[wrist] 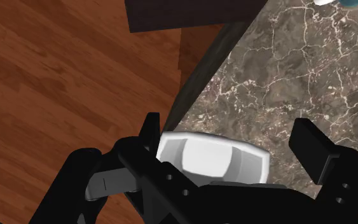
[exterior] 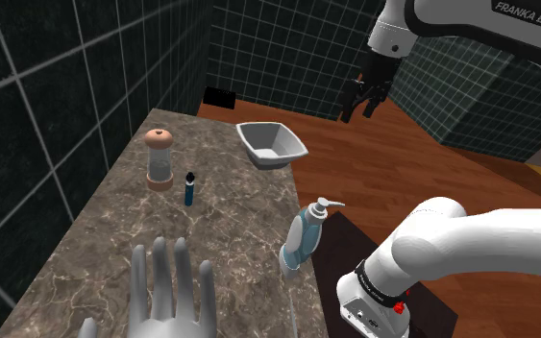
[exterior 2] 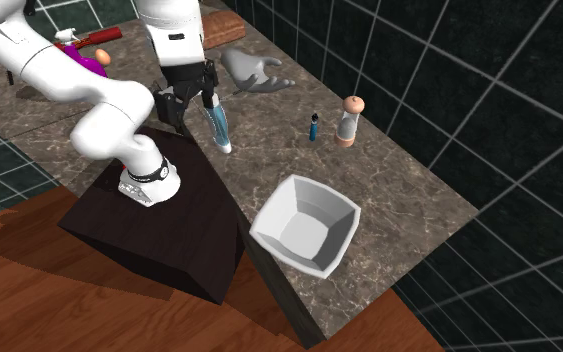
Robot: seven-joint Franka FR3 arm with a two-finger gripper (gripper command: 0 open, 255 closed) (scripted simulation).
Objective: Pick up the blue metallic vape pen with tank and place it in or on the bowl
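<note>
**Over the bowl, gripper empty, pen not yet touched**

Above the bowl (wrist: 212,156) hangs my gripper (wrist: 231,137). It is spread wide, with nothing between the fingers. It sits high, about over the worktop (exterior: 105,240) edge by the bowl.

The blue vape pen (exterior: 190,188) stands upright on the worktop, well apart from the bowl, further along the worktop. Just beside it, on the side away from the bowl, is a clear cylinder with a peach cap (exterior: 159,158). They look close but apart.

Risks as I judge them:
- The pen is thin and upright. An off-centre closing would tip it and it could roll.
- A wide-open finger coming down may clip the cylinder.
- A pump bottle (exterior: 307,230) stands at the worktop edge, also away from the bowl. The arm's sweep to the pen could knock it to the floor.
- A short release could bounce the pen off the bowl's rim.
</note>
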